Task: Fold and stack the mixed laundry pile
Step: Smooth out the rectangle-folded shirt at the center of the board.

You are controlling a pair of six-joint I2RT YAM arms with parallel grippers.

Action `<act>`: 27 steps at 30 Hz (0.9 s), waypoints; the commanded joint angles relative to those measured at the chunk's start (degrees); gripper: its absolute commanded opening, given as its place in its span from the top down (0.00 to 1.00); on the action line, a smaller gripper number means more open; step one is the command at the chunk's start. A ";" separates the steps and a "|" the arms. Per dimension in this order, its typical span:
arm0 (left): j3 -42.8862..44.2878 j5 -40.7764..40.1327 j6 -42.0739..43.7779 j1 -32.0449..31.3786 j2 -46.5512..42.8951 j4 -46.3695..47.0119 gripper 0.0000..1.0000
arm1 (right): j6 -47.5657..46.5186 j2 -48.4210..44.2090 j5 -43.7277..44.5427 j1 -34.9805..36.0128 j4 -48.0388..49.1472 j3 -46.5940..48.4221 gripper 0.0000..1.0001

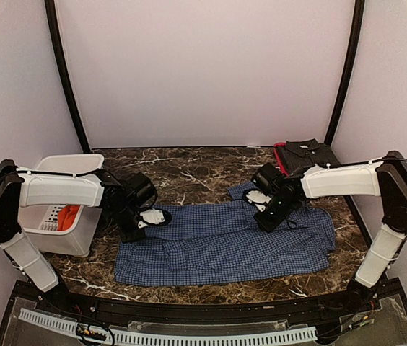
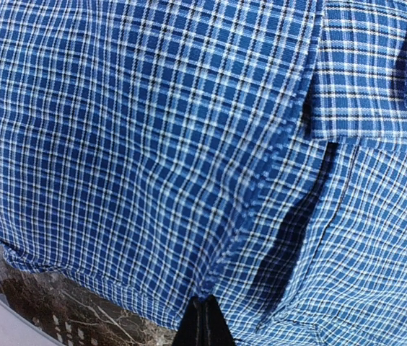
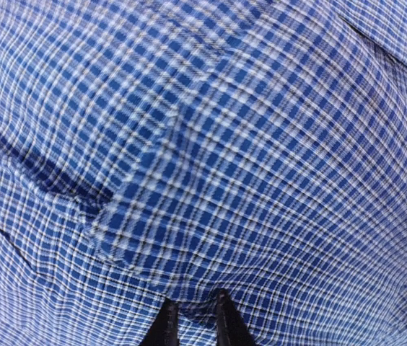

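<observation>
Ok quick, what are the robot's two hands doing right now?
Left end effector: closed, pinching the edge of the checked shirt.
Right end effector: slightly open, closing on a fold of the checked shirt.

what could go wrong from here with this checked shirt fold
1. The left gripper seems to pinch only the very edge of the checked shirt, so the cloth may slip out when lifted.
2. The right gripper has its fingers apart over a bunched ridge. It might catch extra layers and fold crooked.
3. The white basket sits right beside the left arm, and a wide sweep could knock it.
</observation>
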 commanded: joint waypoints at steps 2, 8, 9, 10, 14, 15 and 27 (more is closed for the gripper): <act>1.12 -0.33 -0.11 -0.33 -1.51 -0.28 1.00 | -0.40 -0.27 3.47 1.05 -1.10 1.39 1.00; 1.70 -0.94 -0.05 -0.33 -2.42 -0.53 1.00 | -1.68 -4.35 5.35 1.30 -3.76 2.52 1.00; 1.91 -0.93 -0.05 -0.37 -2.74 -0.59 1.00 | -1.72 -5.16 5.49 1.33 -4.26 2.71 1.00; 2.03 -0.85 -0.04 -0.33 -2.91 -0.77 1.00 | -1.64 -5.88 5.57 1.32 -4.74 2.87 1.00; 2.48 -0.73 0.29 -0.38 -3.40 -1.24 1.00 | -1.56 -8.24 5.07 1.65 -6.33 2.88 1.00; 2.55 -0.60 0.30 -0.36 -3.43 -1.30 1.00 | -1.48 -8.66 4.79 1.70 -6.81 2.89 1.00; 1.24 1.42 -0.24 -0.34 -0.48 -3.50 1.00 | -0.75 -1.19 5.65 4.76 -10.67 3.15 1.00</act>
